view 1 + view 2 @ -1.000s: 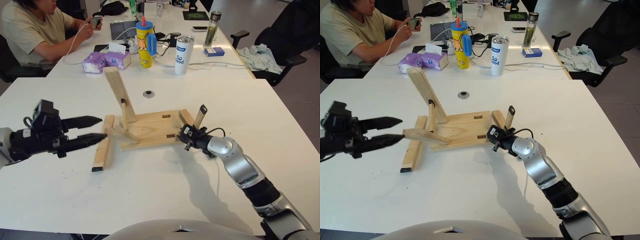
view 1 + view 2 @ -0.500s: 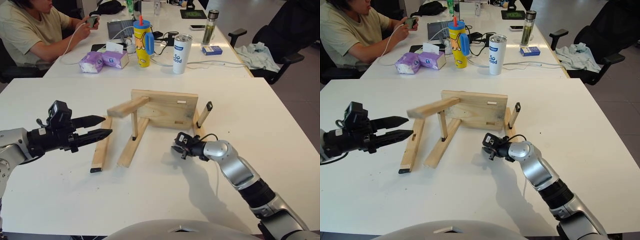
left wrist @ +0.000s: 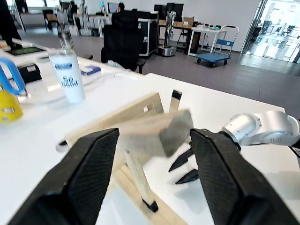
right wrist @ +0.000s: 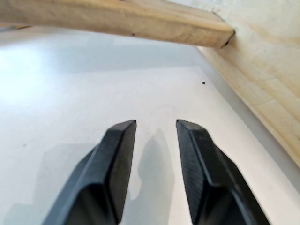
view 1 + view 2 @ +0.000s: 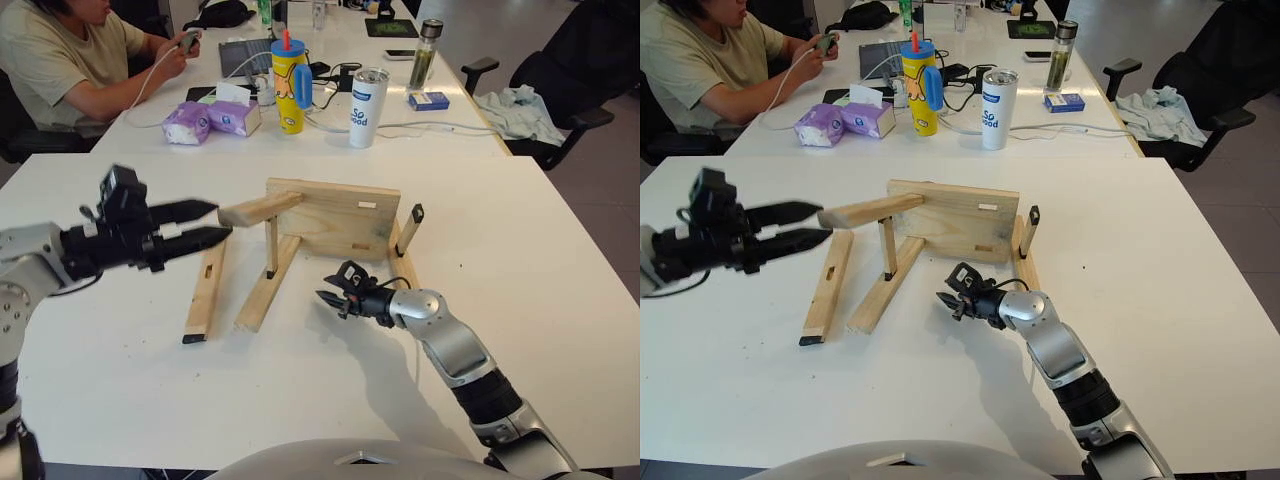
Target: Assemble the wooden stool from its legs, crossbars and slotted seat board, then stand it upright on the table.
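Left gripper hangs above the white table at the stool's left side, released; its two fingers stand either side of the free end of the raised leg, with no clear gap showing on either side in the left wrist view. Below it a loose leg lies flat on the table, just beside the stool. The partly built stool rests on its side: the lower leg lies on the table, a thin crossbar stands upright between it and the raised leg, and the slotted seat board stands on edge. Right gripper sits low over the table just in front of the seat board, fingers parted, grasping nothing. A black-capped crossbar sticks up from the leg at the board's right end.
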